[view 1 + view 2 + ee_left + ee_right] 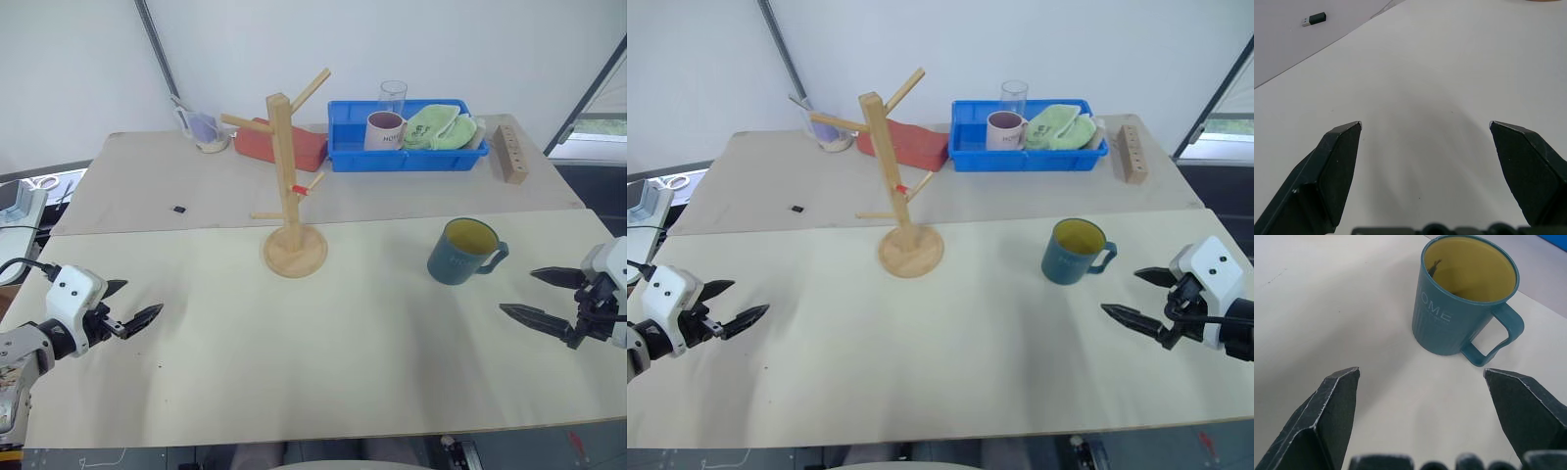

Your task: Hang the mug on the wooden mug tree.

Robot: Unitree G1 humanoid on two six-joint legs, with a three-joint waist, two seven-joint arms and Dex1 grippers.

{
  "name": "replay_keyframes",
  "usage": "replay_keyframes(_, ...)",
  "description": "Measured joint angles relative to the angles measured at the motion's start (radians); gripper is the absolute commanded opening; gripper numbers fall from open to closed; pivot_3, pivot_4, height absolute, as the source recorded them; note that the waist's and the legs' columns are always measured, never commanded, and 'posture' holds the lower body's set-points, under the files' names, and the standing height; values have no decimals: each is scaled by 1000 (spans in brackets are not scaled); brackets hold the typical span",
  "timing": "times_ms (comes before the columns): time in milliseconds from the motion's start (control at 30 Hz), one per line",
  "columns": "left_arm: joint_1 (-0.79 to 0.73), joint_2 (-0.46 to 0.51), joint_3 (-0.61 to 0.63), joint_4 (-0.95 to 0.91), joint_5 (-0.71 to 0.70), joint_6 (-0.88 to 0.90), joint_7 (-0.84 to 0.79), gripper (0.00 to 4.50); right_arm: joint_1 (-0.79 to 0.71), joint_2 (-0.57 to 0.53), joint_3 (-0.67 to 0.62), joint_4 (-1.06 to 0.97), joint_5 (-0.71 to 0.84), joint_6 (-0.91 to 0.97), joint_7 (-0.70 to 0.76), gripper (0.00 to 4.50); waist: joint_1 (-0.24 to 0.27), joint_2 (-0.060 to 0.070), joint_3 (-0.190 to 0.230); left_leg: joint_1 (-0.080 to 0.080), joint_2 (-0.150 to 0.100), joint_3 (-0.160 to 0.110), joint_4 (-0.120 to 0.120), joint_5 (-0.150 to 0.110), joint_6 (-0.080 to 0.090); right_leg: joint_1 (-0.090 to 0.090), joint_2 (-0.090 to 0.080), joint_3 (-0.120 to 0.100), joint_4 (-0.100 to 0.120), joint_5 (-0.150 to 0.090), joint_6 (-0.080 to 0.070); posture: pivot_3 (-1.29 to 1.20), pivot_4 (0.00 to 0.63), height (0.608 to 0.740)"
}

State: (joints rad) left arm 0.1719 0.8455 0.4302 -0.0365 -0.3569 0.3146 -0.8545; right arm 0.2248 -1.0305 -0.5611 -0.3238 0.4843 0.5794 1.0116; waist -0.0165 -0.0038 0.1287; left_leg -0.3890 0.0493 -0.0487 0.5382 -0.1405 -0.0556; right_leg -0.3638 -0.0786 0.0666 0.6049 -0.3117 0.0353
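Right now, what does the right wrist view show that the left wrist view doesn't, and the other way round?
The right wrist view has the teal mug upright beyond the open right claw, handle facing that claw's side. The left wrist view has a small black USB stick lying far beyond the open left claw. Both share the pale tabletop, with nothing held.

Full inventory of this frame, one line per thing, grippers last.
mug: 1, teal with yellow inside, upright on front table, right of mug tree
mug tree: 1, light wood, front table centre
blue tray: 1, back table
pink mug: 1, pinkish-white, in tray
green cloth: 1, in tray
glass: 1, clear, at the tray's back edge
red box: 1, behind mug tree
wooden block: 1, with holes, right of tray
USB stick: 1, black, back table left
left gripper: open, empty, over table
right gripper: open, empty, near mug
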Motion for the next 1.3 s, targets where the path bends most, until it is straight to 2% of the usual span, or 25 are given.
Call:
replay_keyframes(600, -60, 1, 20, 75, -38, -67, -108, 4500, 42, 69, 1, 41, -43, -79, 19, 4474, 0, -1, -1, 1, 0, 0, 1, 0, 0, 0, 1, 0, 6, 0, 0, 0, 150, 740)
replay_keyframes(767, -78, 14, 17, 21, -76, -50, -166, 4500, 58, 86, 0, 54, -51, -93, 16, 4474, 3, -1, -1, 1, 0, 0, 1, 0, 0, 1, 1, 0, 6, 0, 0, 0, 150, 740)
replay_keyframes(900, -166, 30, -50, -145, -159, 28, -210, 4500, 70, 129, -6, 48, -52, -101, -6, 4474, 8, -1, -1, 0, 0, 2, 1, 0, 0, 4, 1, 1, 6, 0, 0, 0, 150, 740)
replay_keyframes(1000, -281, 22, -162, -266, -210, 89, -221, 4500, 93, 201, -21, 9, -58, -108, -68, 4474, 6, -1, -1, 0, 0, 1, 2, 0, 0, 7, 2, 1, 6, 0, 0, 0, 150, 740)
replay_keyframes(1133, -437, -29, -333, -365, -253, 132, -257, 4500, 105, 354, -16, -84, -70, -108, -215, 4474, -2, -1, -1, 2, -1, 0, 3, 0, 0, 10, 3, 1, 7, 2, 4, 0, 150, 740)
replay_keyframes(1200, -509, -58, -402, -360, -252, 143, -279, 4500, 72, 461, 1, -106, -105, -119, -344, 4474, -9, 0, -1, 3, -1, -3, 4, 0, 1, 10, 6, 2, 7, 2, 4, 0, 150, 740)
replay_keyframes(1300, -585, -117, -484, -343, -246, 144, -301, 4500, 44, 558, 49, -115, -165, -136, -480, 4474, -17, 0, -2, 3, -1, -3, 4, 0, 1, 11, 7, 2, 7, 2, 4, 0, 150, 740)
